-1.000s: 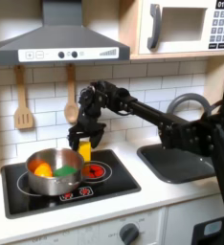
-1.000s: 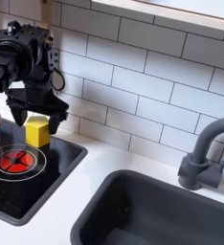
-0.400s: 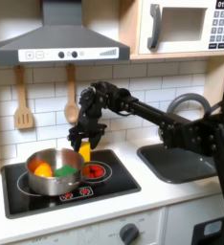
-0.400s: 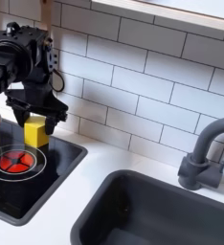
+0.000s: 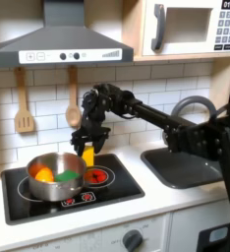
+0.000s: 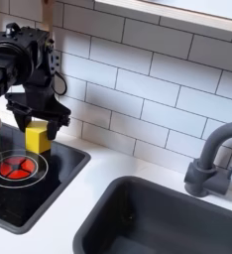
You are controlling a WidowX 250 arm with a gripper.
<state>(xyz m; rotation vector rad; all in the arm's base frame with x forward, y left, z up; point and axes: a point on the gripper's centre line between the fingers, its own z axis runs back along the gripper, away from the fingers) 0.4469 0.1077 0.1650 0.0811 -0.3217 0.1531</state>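
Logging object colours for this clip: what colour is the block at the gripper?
Yellow. The block between the gripper fingers shows best in the second exterior view.

Soft, even indoor light falls on both exterior views, which are low-resolution and slightly blurred, with faint shadows.

A yellow block [image 6: 36,136] stands upright between the gripper [image 6: 39,127] jaws, above the stove's [image 6: 34,184] back edge.

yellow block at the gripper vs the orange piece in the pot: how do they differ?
The yellow block is boxy with flat faces; the orange piece looks rounded. The yellow block sits upright between the fingers of the gripper over the stovetop; the orange piece lies inside the pot beside a green piece. Both are small toy-like items.
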